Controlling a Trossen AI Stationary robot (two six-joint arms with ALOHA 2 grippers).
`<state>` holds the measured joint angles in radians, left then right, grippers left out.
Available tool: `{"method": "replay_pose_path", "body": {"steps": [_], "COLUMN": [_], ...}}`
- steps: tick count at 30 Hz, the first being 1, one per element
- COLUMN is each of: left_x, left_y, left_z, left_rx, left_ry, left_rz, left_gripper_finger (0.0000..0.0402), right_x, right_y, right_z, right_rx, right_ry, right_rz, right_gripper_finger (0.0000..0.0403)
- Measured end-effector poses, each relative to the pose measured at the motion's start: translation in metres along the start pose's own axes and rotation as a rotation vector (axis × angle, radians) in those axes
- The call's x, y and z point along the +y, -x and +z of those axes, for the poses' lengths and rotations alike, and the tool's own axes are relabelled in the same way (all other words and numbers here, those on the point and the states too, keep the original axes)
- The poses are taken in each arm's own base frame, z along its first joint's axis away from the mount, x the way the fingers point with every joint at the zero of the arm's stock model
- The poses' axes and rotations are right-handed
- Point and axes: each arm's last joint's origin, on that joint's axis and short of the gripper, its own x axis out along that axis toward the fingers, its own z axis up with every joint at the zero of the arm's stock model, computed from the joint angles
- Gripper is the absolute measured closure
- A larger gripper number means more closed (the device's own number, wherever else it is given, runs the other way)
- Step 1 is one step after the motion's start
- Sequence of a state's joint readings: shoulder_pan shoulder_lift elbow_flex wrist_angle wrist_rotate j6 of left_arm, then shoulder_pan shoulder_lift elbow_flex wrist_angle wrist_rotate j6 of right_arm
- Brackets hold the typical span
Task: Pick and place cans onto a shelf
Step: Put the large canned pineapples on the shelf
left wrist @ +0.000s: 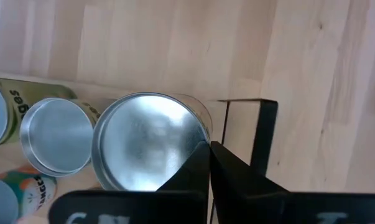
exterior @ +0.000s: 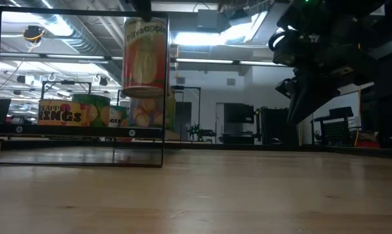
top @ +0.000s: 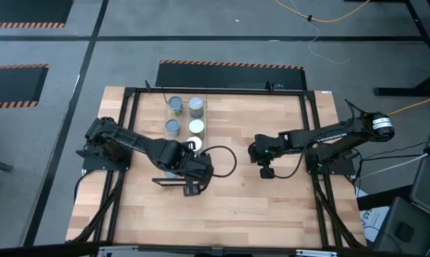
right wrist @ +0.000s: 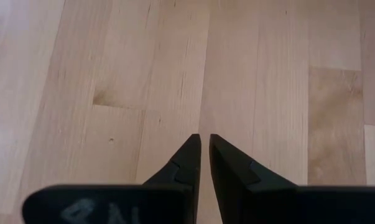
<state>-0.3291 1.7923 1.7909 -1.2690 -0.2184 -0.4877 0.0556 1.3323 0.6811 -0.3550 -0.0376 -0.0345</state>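
The left gripper (left wrist: pixel 210 149) has its two dark fingers pinched shut on the thin rim of the shiny round silver top of a cylindrical tin (left wrist: pixel 150 140) that hangs in the air at the near end of the long light-wood shelf (top: pixel 202 108). From above, that tin is mostly hidden under the left gripper, the bright white spot (top: pixel 195 145) right beside it is another tin standing on the shelf, and four more round-topped cans stand in two rows farther along the shelf: a grey-topped pair at the far end (top: pixel 175 104) (top: pixel 196 106), then a bluish-topped one (top: pixel 172 127) beside a white-topped one (top: pixel 196 127). Seen level from the table, one can with a yellow-and-red fruit label (exterior: pixel 144 57) hangs raised above the others, and lower tins with yellow lettering (exterior: pixel 74 112) line up behind a thin dark wire frame (exterior: pixel 78 91). The butcher-block tabletop (top: pixel 257 207) is pale wood in strips, ringed by a black metal frame, on a grey floor with orange-striped mats; beyond it the room is dim, with ceiling lights and dark racks. The left arm reaches from its base across to the shelf's near end, elbow bent. The right gripper (right wrist: pixel 204 144) hangs over bare wood near the table's middle (top: pixel 265 171), well apart from the shelf, its fingers close together on nothing.
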Motion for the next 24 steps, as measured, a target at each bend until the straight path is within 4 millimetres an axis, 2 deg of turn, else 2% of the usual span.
{"method": "replay_pose_path", "body": {"steps": [5,14,24], "left_x": [-0.005,-0.003,-0.004], "left_y": [-0.012,-0.036,-0.039], "left_z": [-0.010,-0.020,-0.020], "left_rx": [0.041,0.099,0.092], "left_ry": [0.003,0.005,0.007], "left_rz": [0.021,0.055,0.047], "left_gripper_finger": [0.0401,0.0401,0.0401], "right_x": [0.000,0.000,0.000], "right_y": [0.000,0.000,0.000], "right_z": [0.001,0.001,0.001], "right_rx": [-0.005,-0.007,-0.008], "right_ry": [0.000,0.000,0.000], "right_rz": [0.000,0.000,0.000], "right_gripper_finger": [0.0363,0.0363,0.0363]}}
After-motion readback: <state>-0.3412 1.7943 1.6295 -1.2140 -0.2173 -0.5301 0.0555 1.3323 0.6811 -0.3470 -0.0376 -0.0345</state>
